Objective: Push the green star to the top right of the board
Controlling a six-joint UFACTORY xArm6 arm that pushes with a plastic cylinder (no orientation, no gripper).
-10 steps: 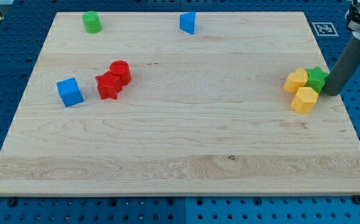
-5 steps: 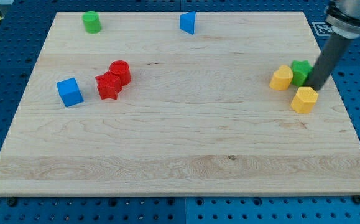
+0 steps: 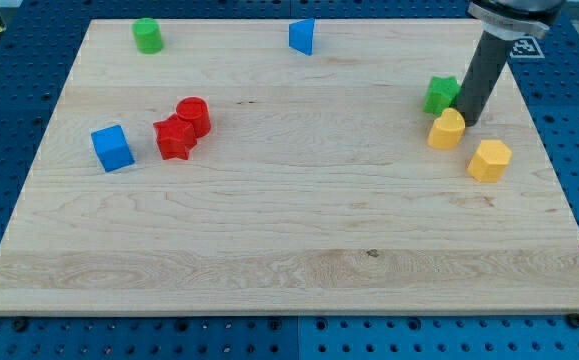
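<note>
The green star (image 3: 441, 94) lies at the board's right side, in the upper half. My tip (image 3: 468, 120) is just to its right and slightly below, touching or nearly touching it. A yellow heart-shaped block (image 3: 446, 130) sits directly below the star, next to my tip on its lower left. A yellow hexagonal block (image 3: 490, 160) lies further to the lower right, apart from the others.
A green cylinder (image 3: 148, 35) and a blue triangular block (image 3: 302, 36) sit near the board's top edge (image 3: 389, 19). A red cylinder (image 3: 194, 115) touches a red star-like block (image 3: 174, 137) at left centre. A blue cube (image 3: 112, 147) lies left of them.
My tip has moved left and up, pushing the green star up and to the left. The yellow heart shifted left; the yellow hexagon stayed.
</note>
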